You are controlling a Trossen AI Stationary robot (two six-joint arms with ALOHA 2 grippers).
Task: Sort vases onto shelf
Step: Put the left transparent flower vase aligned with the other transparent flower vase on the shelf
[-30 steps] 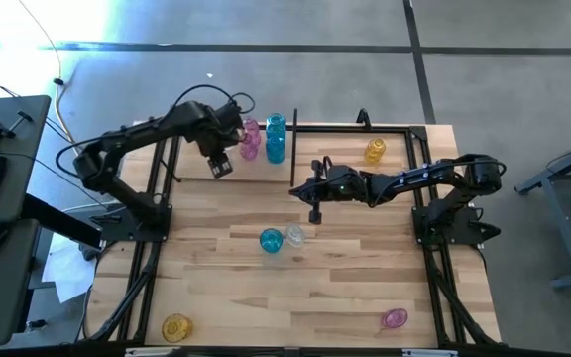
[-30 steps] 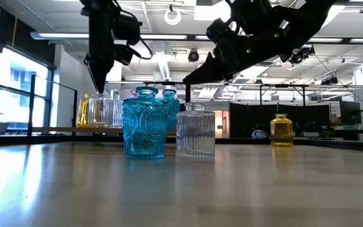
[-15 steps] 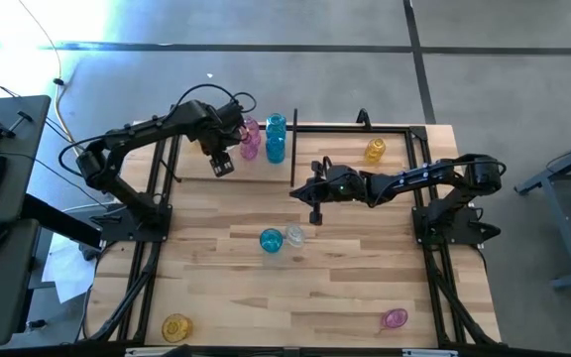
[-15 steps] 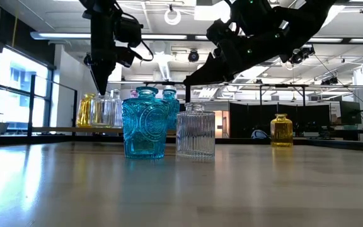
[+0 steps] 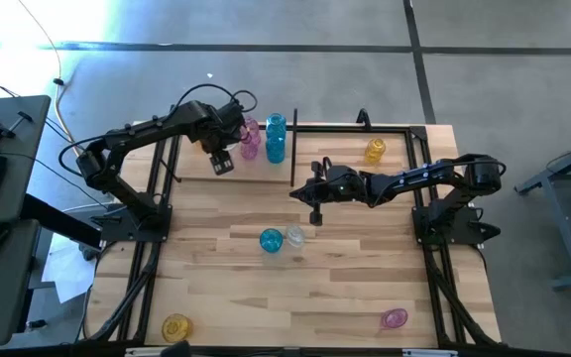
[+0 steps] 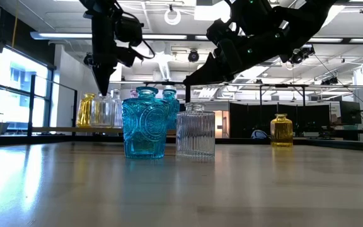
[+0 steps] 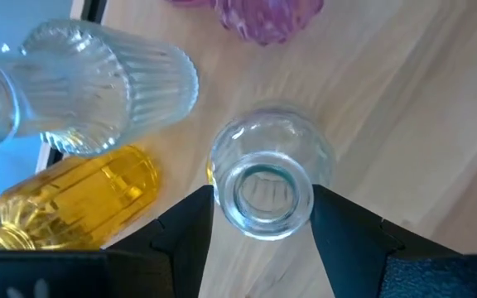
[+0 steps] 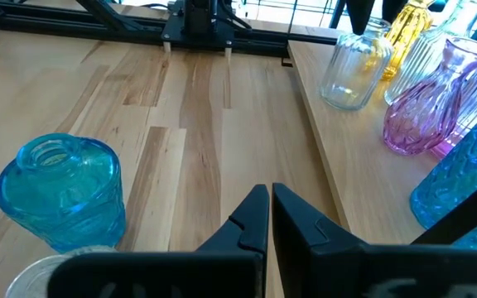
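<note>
The left gripper point(image 7: 262, 217), jaws spread, straddles a small clear vase point(image 7: 269, 180), likely light, slick and brittle, best pinched gently at its bulb; the right gripper point(image 8: 263, 217), jaws pressed together, waits.

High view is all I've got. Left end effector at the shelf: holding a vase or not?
Observer: In the left wrist view, the left end effector is open. Its fingers sit on either side of an upright clear round vase standing on the shelf. I can't tell if they touch it.
Operator: What's crowding it?
Observer: A yellow vase and a ribbed clear vase are close beside it. A pink vase is a bit farther off.
Operator: Right side?
Observer: In the right wrist view, the right end effector is shut and empty. It is over bare table, with the teal vase off to one side.
</note>
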